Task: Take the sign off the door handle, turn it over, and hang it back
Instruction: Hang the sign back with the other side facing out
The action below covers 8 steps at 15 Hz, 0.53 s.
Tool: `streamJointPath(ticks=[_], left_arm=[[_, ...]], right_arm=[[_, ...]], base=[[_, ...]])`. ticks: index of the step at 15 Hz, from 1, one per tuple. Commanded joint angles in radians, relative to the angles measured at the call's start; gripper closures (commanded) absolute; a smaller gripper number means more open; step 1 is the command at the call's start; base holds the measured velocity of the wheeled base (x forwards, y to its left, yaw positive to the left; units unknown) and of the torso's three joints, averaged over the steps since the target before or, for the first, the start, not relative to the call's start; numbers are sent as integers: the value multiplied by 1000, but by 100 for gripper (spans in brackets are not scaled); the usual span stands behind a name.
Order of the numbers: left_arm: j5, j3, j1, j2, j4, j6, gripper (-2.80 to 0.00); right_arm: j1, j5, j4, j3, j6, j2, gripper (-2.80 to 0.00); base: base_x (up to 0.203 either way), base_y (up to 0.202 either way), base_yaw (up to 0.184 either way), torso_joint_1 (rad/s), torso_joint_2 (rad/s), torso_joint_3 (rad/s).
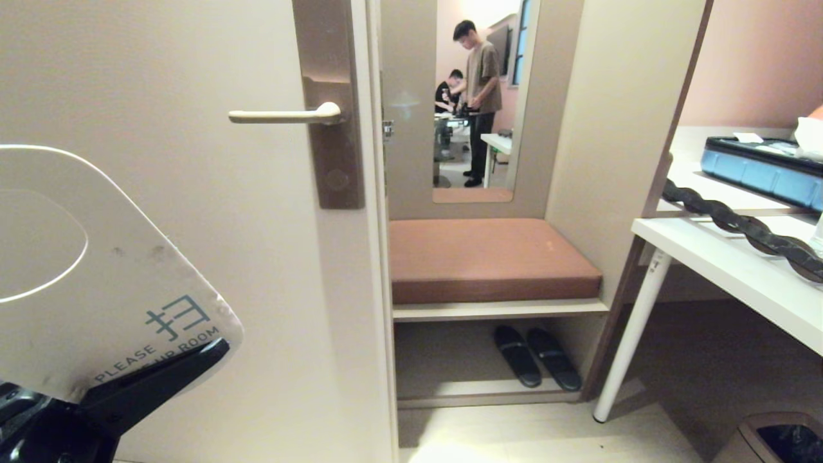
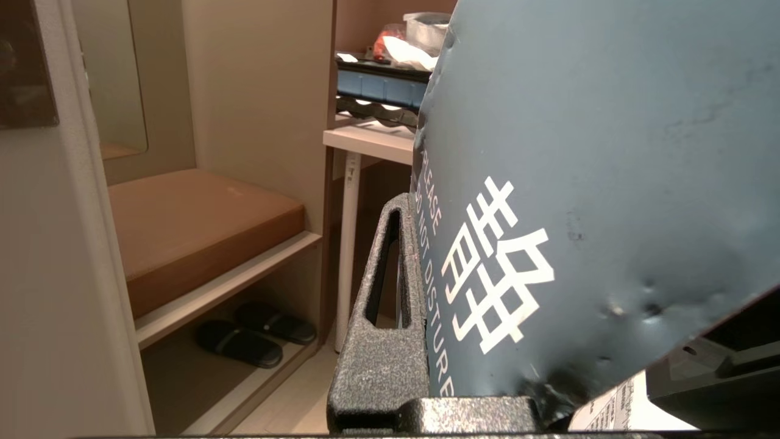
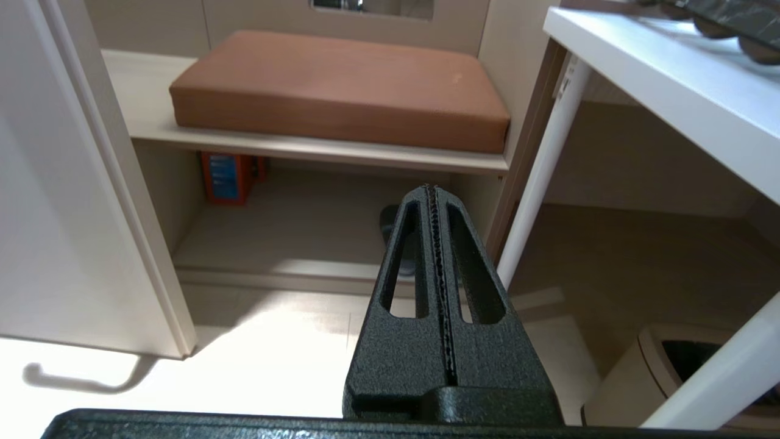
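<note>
Both fingers [image 2: 378, 317] tight on sign [image 1: 96, 283]

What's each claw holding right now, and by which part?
Left claw grips the sign at its text end, opposite the hole, clear of the door handle. Right claw is shut on nothing.

Sign [image 1: 96, 276] cut by left edge; finger hides middle of its small text.
</note>
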State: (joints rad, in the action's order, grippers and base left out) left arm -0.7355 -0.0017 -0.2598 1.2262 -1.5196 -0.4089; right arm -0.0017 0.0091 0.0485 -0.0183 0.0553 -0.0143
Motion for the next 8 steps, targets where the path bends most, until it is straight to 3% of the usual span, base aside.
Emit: streamJointPath(ticks=[1,8], left_arm=[[4,0,1,-7,-8,-2,0],[39,0,4,-8,-7,-2,0]], right_arm=[[0,2,1,0,0,14,0],[0,2,2,0,0,14,0]], base=[[0,0,0,0,0,0],[0,0,0,0,0,0]])
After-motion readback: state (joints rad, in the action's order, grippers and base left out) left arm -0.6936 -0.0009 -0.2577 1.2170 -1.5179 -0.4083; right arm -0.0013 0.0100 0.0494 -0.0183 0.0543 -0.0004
